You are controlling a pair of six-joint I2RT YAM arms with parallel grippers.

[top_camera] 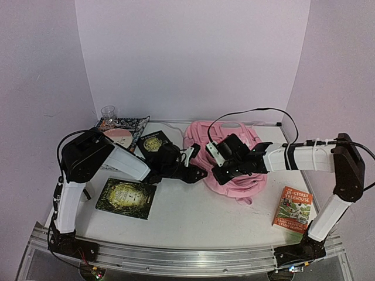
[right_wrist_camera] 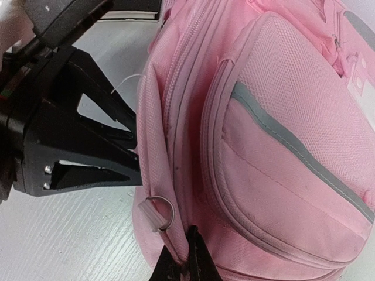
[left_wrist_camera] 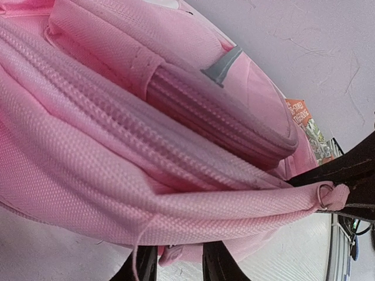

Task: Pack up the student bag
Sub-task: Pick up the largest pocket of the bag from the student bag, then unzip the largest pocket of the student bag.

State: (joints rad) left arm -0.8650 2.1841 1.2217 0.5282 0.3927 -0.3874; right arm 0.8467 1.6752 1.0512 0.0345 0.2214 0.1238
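Fabric of the student bag point(top_camera: 243, 186) looks soft and light, so expect it to fold and sag, not to move as one piece. It lies on the tabletop point(top_camera: 193, 216), mostly behind and under the right claw. The right claw point(right_wrist_camera: 187, 260) is clamped together on the bag's seam, just beside a small metal ring point(right_wrist_camera: 159, 208). The left claw point(left_wrist_camera: 179, 266) has its fingers a little apart with a fold of the bag's edge between them; I cannot tell if they really pinch it.

The thick seams and the ring tab are, I think, your best holds; the smooth pocket panels will probably slip.

The two claws are very near each other, so move carefully there. Behind them the white wall point(top_camera: 193, 58) is close. In front of them you have open tabletop, with a green book point(top_camera: 126, 198) left of the left claw and an orange book point(top_camera: 293, 209) well right of the right claw.
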